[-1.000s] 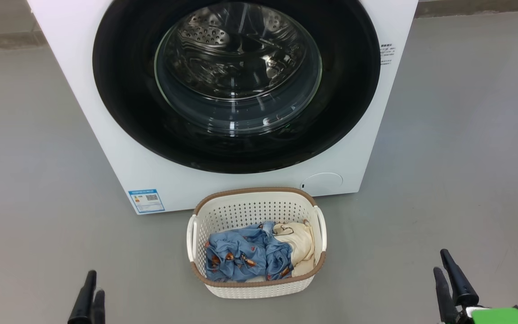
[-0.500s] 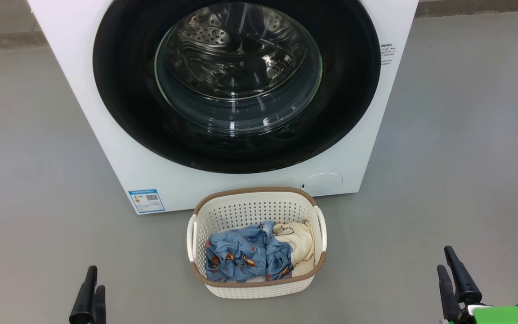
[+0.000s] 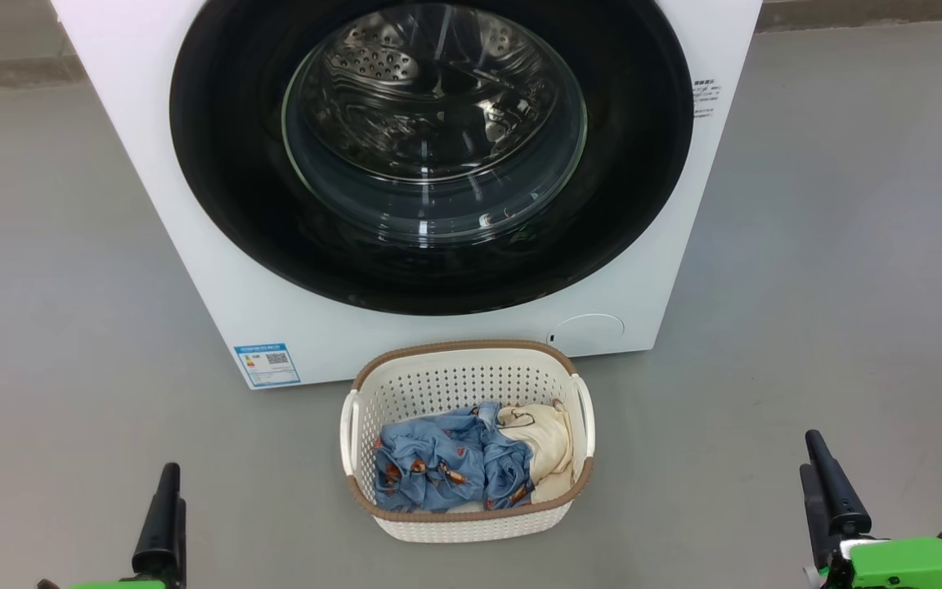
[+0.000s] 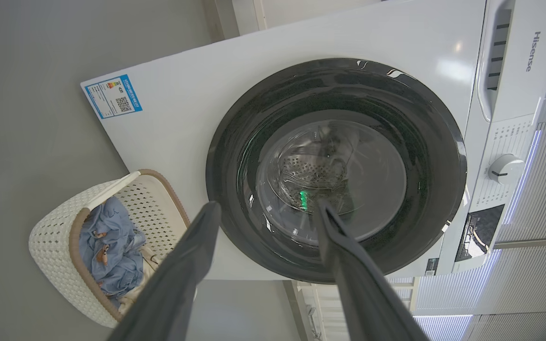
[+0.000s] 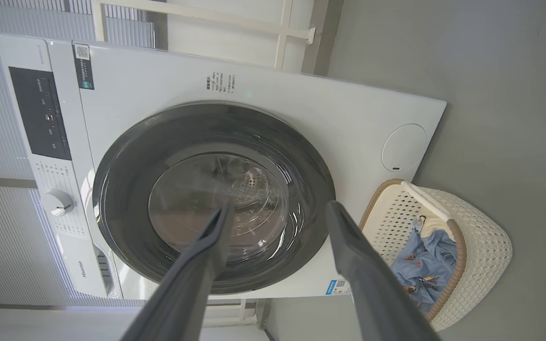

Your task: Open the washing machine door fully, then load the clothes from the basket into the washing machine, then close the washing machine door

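Door (image 3: 430, 278), one, stands shut on the one washer (image 3: 193, 270), steel drum (image 3: 405, 74) showing through its glass. Two clothes (image 3: 438, 466), blue and cream, lie in the one basket (image 3: 463, 348) on grey floor (image 3: 831, 286) just before the washer. To either side hover the left gripper (image 4: 266, 204) and right gripper (image 5: 280, 207), fingers spread, holding nothing.

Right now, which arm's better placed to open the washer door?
Right, marginally. The right gripper sits slightly further forward than the left gripper; both are open, well short of the closed glossy black-rimmed round door. Handle side: cannot tell.
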Robot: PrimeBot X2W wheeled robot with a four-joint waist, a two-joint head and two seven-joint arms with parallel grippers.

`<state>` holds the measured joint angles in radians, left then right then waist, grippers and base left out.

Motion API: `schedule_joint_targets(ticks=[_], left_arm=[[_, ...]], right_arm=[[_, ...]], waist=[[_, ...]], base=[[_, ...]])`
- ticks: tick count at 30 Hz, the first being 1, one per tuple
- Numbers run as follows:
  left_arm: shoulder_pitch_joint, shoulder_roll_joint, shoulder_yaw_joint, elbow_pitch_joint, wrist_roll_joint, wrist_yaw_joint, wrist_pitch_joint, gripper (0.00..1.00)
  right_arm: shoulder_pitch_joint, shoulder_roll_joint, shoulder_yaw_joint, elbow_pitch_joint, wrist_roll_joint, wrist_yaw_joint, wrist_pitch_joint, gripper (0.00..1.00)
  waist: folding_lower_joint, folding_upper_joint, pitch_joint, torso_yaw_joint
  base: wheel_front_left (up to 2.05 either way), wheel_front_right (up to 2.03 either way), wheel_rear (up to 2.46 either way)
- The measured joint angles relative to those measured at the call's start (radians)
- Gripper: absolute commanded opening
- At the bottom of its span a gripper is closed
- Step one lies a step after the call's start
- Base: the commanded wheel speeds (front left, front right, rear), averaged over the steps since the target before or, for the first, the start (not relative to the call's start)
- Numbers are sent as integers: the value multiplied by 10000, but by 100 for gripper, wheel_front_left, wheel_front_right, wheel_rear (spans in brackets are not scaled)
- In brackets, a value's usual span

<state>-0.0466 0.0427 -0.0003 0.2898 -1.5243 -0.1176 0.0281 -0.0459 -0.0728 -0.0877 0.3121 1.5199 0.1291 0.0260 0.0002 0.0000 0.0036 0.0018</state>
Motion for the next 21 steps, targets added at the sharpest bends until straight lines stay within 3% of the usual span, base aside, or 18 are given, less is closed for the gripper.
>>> schedule_joint_targets(ticks=[9,21], left_arm=[[-28,96,-54,-61,1396,0,-222,100],[-60,92,-46,-288,3971,-2,-604,100]], right_arm=[[-22,-182,146,109,-1212,0,-288,100],[-213,-207,96,125,-4025,0,-646,100]], waist=[[-1,0,-7,-1],[-1,0,-9,-4]], base=[[0,0,0],[0,0,0]])
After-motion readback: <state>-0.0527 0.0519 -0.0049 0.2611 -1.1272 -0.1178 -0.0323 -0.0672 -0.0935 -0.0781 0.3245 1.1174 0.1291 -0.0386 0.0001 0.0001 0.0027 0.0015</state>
